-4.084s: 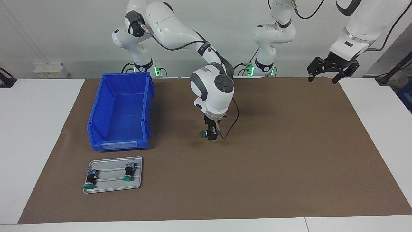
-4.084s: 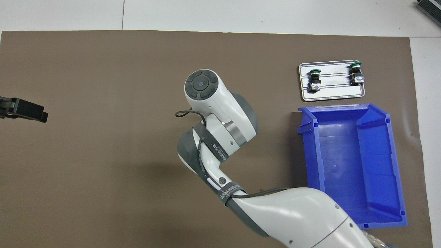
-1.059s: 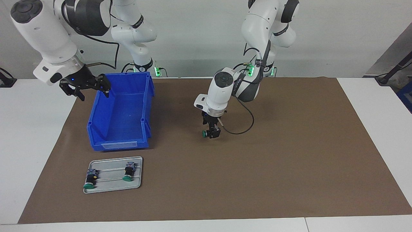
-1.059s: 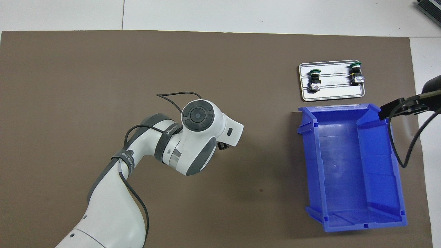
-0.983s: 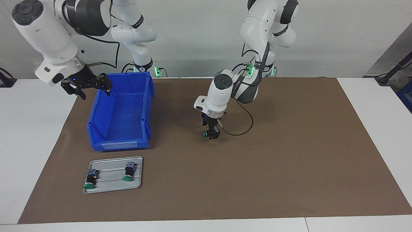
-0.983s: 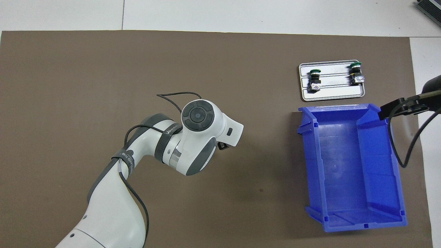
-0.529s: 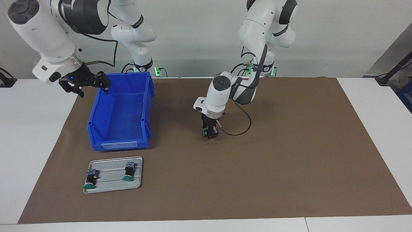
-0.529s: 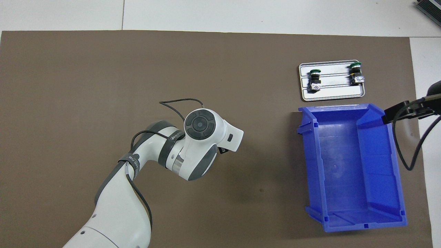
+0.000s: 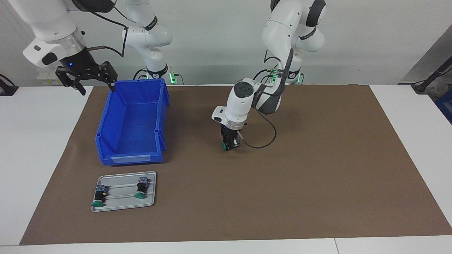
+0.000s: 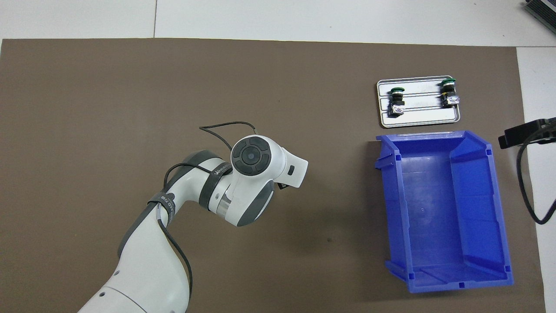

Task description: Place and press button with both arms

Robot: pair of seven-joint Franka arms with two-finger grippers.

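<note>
The tray (image 9: 122, 208) lies beside the bin (image 9: 106, 141), farther from the robots.

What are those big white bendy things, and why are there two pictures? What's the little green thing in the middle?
The white bendy things are two robot arms. Each ends in a black pincher called a gripper. One picture looks at the robots from across the table; the other looks down from above them.

On the brown mat sit a blue bin and a small grey tray with two spare buttons lying on it.

The green thing is the button, a small push switch. The left gripper is down on it in the middle of the mat, with its fingers around the button. The right gripper hangs open in the air beside the bin, holding nothing.
</note>
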